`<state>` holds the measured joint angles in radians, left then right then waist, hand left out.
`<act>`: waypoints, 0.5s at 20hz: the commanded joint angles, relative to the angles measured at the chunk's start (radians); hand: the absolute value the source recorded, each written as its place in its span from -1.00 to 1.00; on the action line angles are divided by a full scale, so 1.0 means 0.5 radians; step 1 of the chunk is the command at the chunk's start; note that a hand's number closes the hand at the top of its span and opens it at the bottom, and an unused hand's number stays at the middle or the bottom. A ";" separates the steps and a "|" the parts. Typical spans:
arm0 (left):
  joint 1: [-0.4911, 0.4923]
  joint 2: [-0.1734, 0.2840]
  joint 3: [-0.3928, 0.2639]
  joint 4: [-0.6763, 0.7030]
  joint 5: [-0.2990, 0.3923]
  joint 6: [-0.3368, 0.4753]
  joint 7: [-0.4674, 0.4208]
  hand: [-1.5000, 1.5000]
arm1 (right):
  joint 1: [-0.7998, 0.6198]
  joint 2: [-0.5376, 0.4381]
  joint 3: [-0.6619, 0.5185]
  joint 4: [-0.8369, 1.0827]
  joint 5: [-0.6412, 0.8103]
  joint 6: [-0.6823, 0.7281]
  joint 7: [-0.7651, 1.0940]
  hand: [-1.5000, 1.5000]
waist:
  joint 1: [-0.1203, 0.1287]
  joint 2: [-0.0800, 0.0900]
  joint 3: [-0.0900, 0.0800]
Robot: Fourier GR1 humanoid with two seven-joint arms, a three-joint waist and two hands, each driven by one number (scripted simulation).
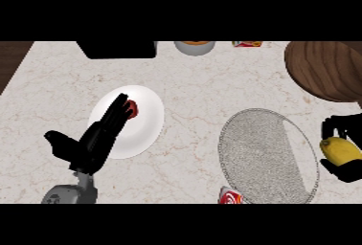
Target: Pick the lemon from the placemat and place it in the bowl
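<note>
The yellow lemon (340, 149) is at the far right edge, off the round grey placemat (263, 155) and just to its right. My right hand (344, 171) is shut on the lemon, with black fingers curled above and below it. A brown wooden bowl (326, 70) sits at the back right, partly cut by the view's edge and a little beyond the lemon. My left hand (96, 142) rests open at the left with its fingers straight and pointing away.
A white plate (145, 125) lies under the left hand's fingers, with a small red thing (133, 109) on it. At the back stand a black box (117, 49), a grey cup (194, 48) and a red-white packet (247, 44). Another red-white item (230, 196) lies at the placemat's near edge.
</note>
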<state>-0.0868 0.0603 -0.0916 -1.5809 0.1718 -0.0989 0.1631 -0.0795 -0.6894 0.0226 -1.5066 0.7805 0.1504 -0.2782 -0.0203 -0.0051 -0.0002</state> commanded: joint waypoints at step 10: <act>-0.221 -0.036 0.040 0.046 0.018 0.030 0.136 0.00 | -0.034 -0.261 -0.817 -0.407 -0.584 0.393 0.024 1.00 | 0.030 0.010 0.000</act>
<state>-0.1247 0.0464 -0.0908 -1.5950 0.1720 -0.0866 0.2050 -0.0383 -0.7838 -0.2956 -1.7397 0.5515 0.2858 -0.2606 -0.0135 -0.0034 -0.0006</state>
